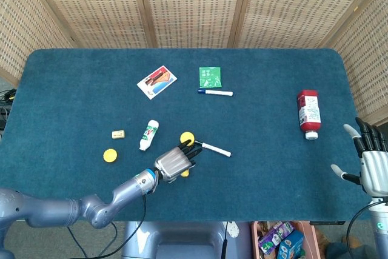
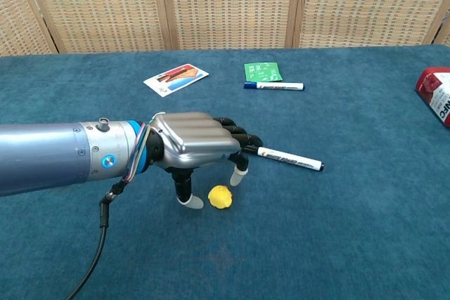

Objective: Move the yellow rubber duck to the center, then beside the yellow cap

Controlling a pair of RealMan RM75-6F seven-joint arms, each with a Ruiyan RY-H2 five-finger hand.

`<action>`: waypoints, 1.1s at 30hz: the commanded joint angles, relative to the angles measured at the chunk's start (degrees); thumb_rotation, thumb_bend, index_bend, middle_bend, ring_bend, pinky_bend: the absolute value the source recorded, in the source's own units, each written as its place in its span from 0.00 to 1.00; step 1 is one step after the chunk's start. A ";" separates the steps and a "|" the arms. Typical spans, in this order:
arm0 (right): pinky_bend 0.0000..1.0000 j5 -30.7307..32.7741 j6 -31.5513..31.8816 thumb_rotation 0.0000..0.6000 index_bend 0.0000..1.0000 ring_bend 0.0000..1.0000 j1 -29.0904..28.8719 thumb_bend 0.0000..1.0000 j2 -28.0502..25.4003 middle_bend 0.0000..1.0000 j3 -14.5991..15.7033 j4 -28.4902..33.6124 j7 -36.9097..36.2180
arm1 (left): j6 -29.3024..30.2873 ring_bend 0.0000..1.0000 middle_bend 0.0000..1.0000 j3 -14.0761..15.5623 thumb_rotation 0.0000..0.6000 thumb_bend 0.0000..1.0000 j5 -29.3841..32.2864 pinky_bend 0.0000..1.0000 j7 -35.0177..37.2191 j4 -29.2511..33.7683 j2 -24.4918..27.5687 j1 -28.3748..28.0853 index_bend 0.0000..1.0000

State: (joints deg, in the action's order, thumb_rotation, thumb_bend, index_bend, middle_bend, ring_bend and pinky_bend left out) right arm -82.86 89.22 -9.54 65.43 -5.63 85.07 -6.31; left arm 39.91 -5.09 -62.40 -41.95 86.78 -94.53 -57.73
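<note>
Chest view: left hand (image 2: 200, 147) fingers (image 2: 240, 173) spread over duck (image 2: 221, 197), unheld.

We see the duck (image 2: 221, 197) on the surface (image 1: 267, 168) directly under the left hand (image 1: 176, 162), between its fingertips. A cap (image 1: 187, 139) lies just behind the hand, a marker (image 1: 216, 149) to its right, a small bottle (image 1: 148, 134) to its left. Farther left sit another cap (image 1: 110, 155) and a block (image 1: 118, 134). A card (image 1: 157, 81), packet (image 1: 210, 77) and second marker (image 1: 215, 92) lie at the back.
</note>
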 commanded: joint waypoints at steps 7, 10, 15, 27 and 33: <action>0.00 -0.15 -0.16 1.00 0.00 0.00 0.52 0.01 -0.40 0.00 -0.79 0.24 -0.65 | 1.14 0.00 0.00 0.57 1.00 0.24 2.32 0.00 -1.65 -2.93 -3.49 -2.30 0.40; 0.00 -0.05 -0.32 1.00 0.00 0.00 0.66 0.01 -0.55 0.00 -1.08 0.13 -1.24 | 1.52 0.00 0.00 0.84 1.00 0.24 2.80 0.00 -1.76 -3.58 -4.26 -2.68 0.41; 0.00 -0.08 -0.43 1.00 0.00 0.00 0.87 0.01 -0.72 0.00 -1.48 0.03 -1.92 | 2.82 0.00 0.00 1.34 1.00 0.25 3.22 0.00 -2.16 -4.15 -5.04 -2.88 0.47; 0.00 -0.53 -0.70 1.00 0.00 0.00 1.31 0.01 -1.04 0.00 -2.00 0.22 -2.84 | 4.65 0.00 0.00 1.51 1.00 0.29 3.78 0.00 -1.51 -2.77 -4.15 -3.35 0.54; 0.00 -0.82 -0.73 1.00 0.00 0.00 1.46 0.01 -1.03 0.00 -2.16 0.56 -2.50 | 6.80 0.00 0.00 1.20 1.00 0.30 3.43 0.00 -1.55 0.51 -1.15 -3.12 0.54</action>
State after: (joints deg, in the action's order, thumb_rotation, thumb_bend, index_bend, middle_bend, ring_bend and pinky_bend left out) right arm -83.67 88.49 -8.09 64.41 -7.78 85.62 -8.82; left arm 46.01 -3.78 -58.69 -43.47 86.36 -96.58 -60.99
